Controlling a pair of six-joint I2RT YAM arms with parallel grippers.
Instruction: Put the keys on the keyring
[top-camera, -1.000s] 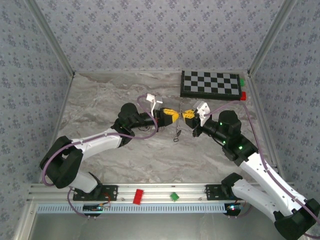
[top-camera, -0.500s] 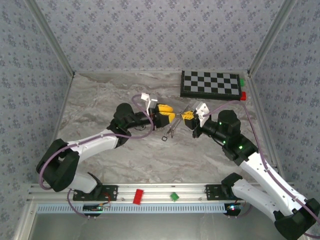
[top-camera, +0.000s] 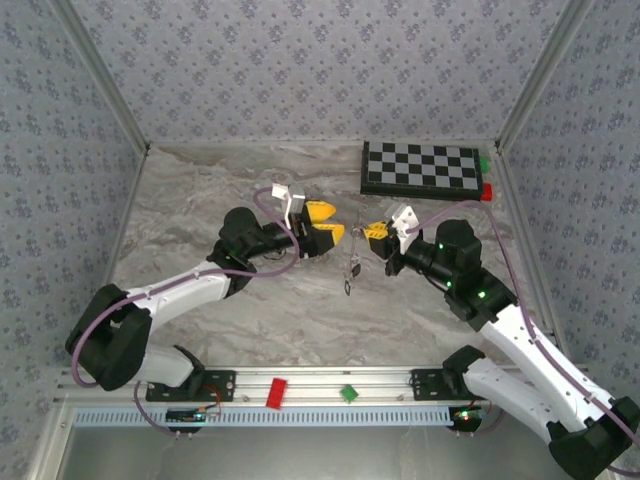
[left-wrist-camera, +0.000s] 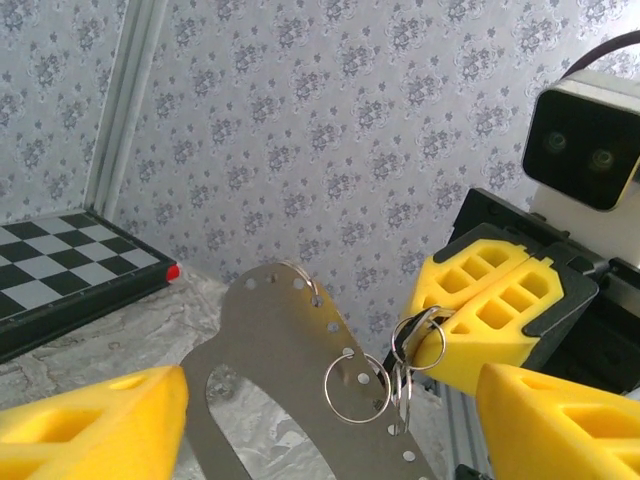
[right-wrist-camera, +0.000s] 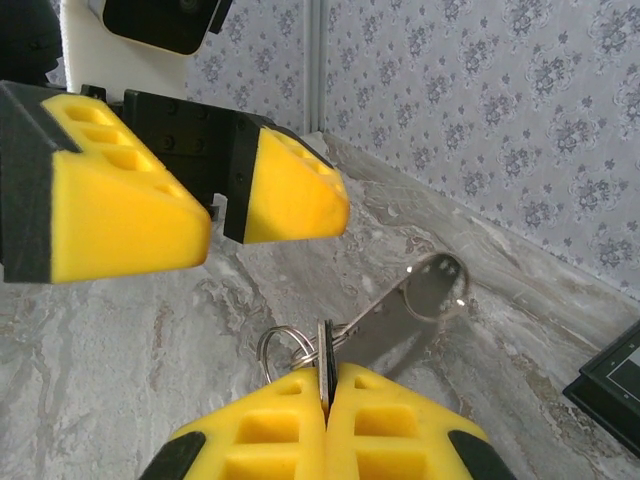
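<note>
Over the marble table (top-camera: 200, 300), the clenched right claw (top-camera: 373, 229) dangles the keyring (left-wrist-camera: 400, 380) just beside the released left claw (top-camera: 334, 224).

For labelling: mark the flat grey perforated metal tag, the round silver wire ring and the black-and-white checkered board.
flat grey perforated metal tag (left-wrist-camera: 272, 335): left wrist view, its upper face.
round silver wire ring (left-wrist-camera: 325, 390): left wrist view, wire's left edge.
black-and-white checkered board (top-camera: 420, 167): top external view, board centre.

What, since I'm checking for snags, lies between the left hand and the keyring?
Nothing: in the top view, bare table separates the open left hand from the keyring hanging from the shut right hand.
</note>
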